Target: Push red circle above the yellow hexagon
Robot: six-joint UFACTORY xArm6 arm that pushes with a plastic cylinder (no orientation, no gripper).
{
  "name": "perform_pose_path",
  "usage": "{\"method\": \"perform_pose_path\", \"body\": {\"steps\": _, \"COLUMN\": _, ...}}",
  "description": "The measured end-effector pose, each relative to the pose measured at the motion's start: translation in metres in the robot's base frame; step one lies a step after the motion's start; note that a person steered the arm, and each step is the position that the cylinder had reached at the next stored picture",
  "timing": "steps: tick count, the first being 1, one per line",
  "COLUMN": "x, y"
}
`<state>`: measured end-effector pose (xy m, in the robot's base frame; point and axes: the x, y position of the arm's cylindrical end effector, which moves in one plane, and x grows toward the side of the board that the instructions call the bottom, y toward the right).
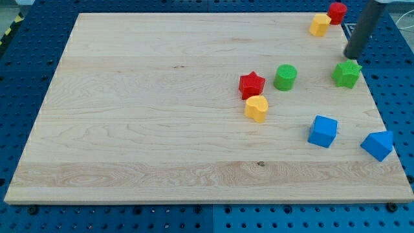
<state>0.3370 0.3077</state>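
The red circle (pixel 336 12) sits at the board's top right corner, touching the yellow hexagon (pixel 319 24) just below and left of it. My tip (pixel 352 57) is at the right side of the board, below and right of both blocks, just beyond the green star (pixel 347 74). The rod rises from the tip toward the view's top right.
A red star (pixel 251 85), a green cylinder (pixel 285 77) and a yellow heart (pixel 257 108) cluster mid-right. A blue cube (pixel 323 131) and a blue triangular block (pixel 378 145) lie at the lower right. The board's right edge (pixel 381 110) is near.
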Motion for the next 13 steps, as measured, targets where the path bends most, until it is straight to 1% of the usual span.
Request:
{"method": "perform_pose_path", "body": {"steps": 1, "x": -0.002, "y": 0.038}}
{"method": "perform_pose_path", "body": {"steps": 2, "x": -0.052, "y": 0.037}}
{"method": "perform_pose_path", "body": {"steps": 3, "x": -0.070, "y": 0.037}}
{"method": "perform_pose_path", "body": {"steps": 5, "x": -0.069, "y": 0.038}}
{"method": "perform_pose_path", "body": {"steps": 7, "x": -0.140, "y": 0.037}}
{"method": "perform_pose_path", "body": {"steps": 10, "x": -0.145, "y": 0.034}}
{"method": "perform_pose_path", "body": {"steps": 12, "x": -0.146, "y": 0.017}}
{"method": "perform_pose_path", "body": {"steps": 13, "x": -0.146, "y": -0.003}}
